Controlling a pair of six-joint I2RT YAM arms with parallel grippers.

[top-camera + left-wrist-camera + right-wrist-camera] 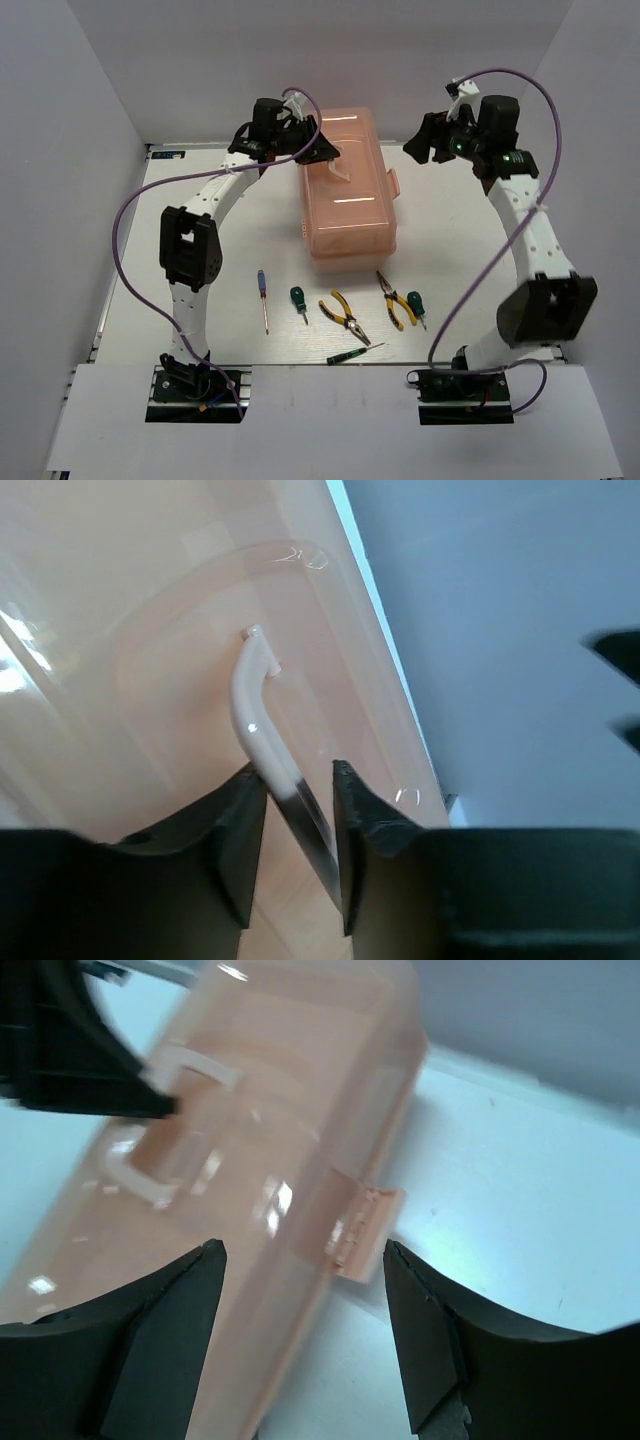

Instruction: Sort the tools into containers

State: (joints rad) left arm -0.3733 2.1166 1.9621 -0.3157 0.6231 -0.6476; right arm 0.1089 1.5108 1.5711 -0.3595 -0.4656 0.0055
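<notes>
The salmon-pink toolbox [345, 190] stands closed at mid-table, so its containers are hidden inside. My left gripper [318, 152] sits over its lid, and in the left wrist view the gripper [295, 770] is closing on the white lid handle [255, 710], which runs slantwise between both fingers. My right gripper [425, 143] hovers open above the box's right side, with the latch [362, 1225] showing between its jaws. The tools lie in a row at the front: a blue-red screwdriver [263, 300], a stubby green screwdriver [298, 300], pliers [345, 318], a slim black-green screwdriver [355, 352], more pliers [392, 297] and another green screwdriver [415, 305].
White walls close in the table at the back and both sides. Purple cables loop over each arm. The arm bases stand at the near edge, just in front of the row of tools.
</notes>
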